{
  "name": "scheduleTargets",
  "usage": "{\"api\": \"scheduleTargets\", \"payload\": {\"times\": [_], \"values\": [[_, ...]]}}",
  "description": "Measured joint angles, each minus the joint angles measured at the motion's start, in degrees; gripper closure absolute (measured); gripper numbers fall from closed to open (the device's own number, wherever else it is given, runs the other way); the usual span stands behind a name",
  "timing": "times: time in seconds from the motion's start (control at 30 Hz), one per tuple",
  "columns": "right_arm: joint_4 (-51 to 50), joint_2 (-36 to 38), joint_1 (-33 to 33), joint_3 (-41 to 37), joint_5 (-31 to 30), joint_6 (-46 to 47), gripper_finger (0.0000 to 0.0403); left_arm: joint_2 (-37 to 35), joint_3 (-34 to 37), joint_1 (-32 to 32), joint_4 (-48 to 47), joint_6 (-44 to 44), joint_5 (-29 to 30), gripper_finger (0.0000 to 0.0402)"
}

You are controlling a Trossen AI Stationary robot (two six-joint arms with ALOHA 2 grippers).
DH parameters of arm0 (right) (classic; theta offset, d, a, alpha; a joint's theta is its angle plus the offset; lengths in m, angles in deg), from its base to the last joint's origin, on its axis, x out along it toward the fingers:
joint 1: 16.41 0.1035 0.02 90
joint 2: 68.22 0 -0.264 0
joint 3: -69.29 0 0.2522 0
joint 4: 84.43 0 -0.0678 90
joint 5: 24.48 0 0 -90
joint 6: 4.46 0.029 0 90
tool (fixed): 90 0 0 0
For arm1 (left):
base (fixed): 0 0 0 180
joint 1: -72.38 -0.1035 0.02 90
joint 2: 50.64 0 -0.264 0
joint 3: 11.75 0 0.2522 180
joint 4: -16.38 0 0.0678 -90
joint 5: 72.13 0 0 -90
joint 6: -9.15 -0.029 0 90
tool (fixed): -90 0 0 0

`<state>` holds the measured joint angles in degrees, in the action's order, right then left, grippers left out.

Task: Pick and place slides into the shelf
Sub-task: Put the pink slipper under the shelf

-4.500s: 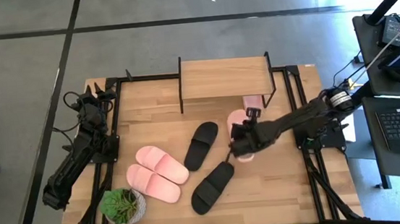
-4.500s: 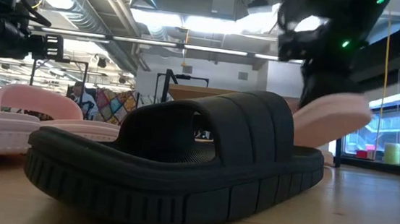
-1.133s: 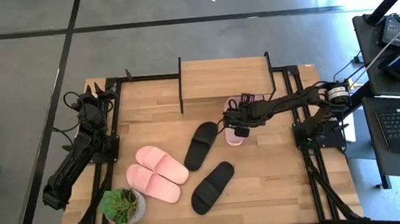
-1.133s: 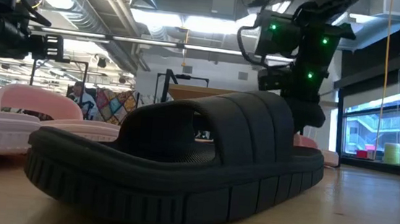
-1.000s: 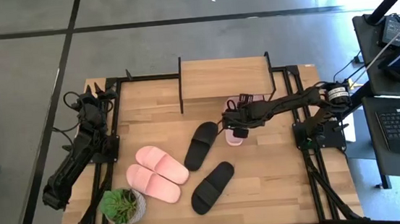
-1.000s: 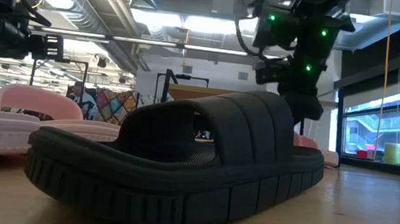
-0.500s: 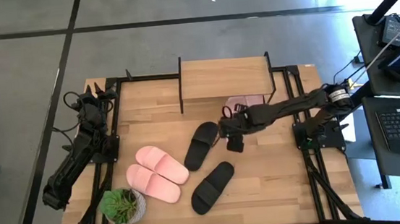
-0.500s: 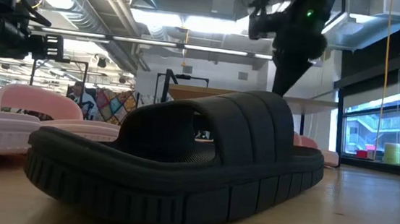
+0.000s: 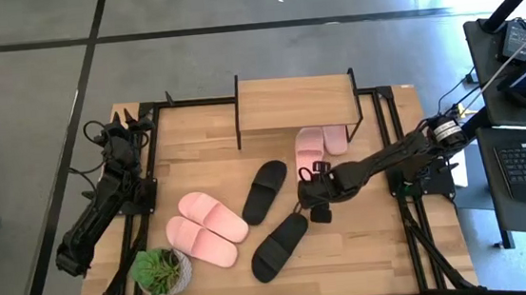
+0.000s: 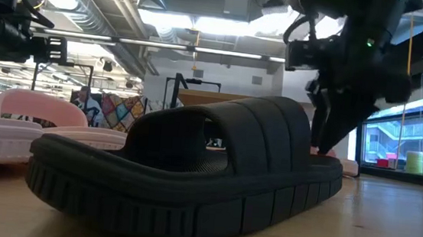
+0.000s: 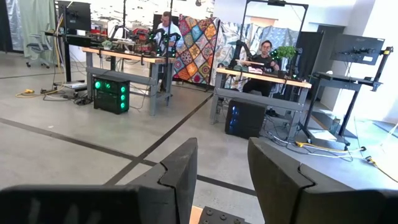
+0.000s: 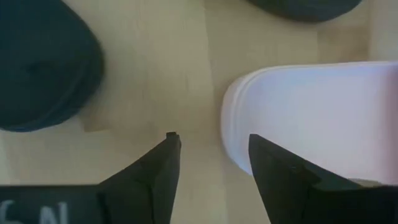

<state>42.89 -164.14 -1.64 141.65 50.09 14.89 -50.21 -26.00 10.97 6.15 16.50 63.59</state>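
Note:
Two light pink slides (image 9: 310, 151) (image 9: 336, 139) lie at the shelf (image 9: 295, 102), their far ends under its right part. Two black slides (image 9: 265, 190) (image 9: 280, 246) lie mid-table, and two more pink slides (image 9: 212, 216) (image 9: 201, 241) lie to their left. My right gripper (image 9: 309, 197) is open and empty, pointing down between the black slides and the near end of a pink slide (image 12: 298, 118). It holds nothing in the right wrist view (image 12: 211, 140). My left gripper (image 11: 221, 162) is open and empty at the table's far left.
A small potted plant (image 9: 161, 269) stands at the near left. In the low view a black slide (image 10: 191, 170) fills the foreground, with my right gripper (image 10: 323, 136) behind it. The black metal frame (image 9: 393, 155) borders the tabletop.
My right gripper has left the pink slide at the shelf's front and gone toward the table's near edge, first rising, then coming down. It now hangs by the near black slide. The pink slide lies flat, a little closer to the shelf than before.

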Motion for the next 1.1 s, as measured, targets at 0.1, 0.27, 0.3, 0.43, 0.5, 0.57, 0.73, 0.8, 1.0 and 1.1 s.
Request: {"api": "scheduleTargets", "payload": {"times": [0.1,0.27,0.3,0.43,0.5,0.57,0.73,0.8,1.0,1.1], "values": [[2.1,0.0,0.1,-1.3,-2.8,-0.4,0.0229,0.0,0.0,0.0,0.0,0.0,0.0,0.0267],[7.2,0.0,-0.1,-4.0,-2.5,-1.2,0.0258,0.0,0.0,0.0,0.0,0.0,0.0,0.0267],[7.8,0.0,-0.1,-4.5,-2.5,-1.6,0.0263,0.0,0.0,0.0,0.0,0.0,0.0,0.0267],[8.6,0.0,-0.1,-6.1,-2.8,-1.8,0.0282,0.0,0.0,0.0,0.0,0.0,0.0,0.0267],[8.5,0.0,-0.1,-6.4,-2.9,-1.8,0.0289,0.0,0.0,0.0,0.0,0.0,0.0,0.0267],[8.6,0.0,-0.1,-6.4,-3.0,-1.8,0.0296,0.0,0.0,0.0,0.0,0.0,0.0,0.0267],[8.5,0.0,-0.2,-6.4,-6.2,-2.0,0.0319,0.0,0.0,0.0,0.0,0.0,0.0,0.0267],[8.5,0.0,-0.6,-6.4,-6.8,-2.9,0.0329,0.0,0.0,0.0,0.0,0.0,0.0,0.0267],[8.7,-0.1,-2.2,-6.4,-6.9,-5.9,0.0355,0.0,0.0,0.0,0.0,0.0,0.0,0.0267],[9.2,-0.1,-2.9,-6.4,-6.9,-6.9,0.0360,0.0,0.0,0.0,0.0,0.0,0.0,0.0267]]}}
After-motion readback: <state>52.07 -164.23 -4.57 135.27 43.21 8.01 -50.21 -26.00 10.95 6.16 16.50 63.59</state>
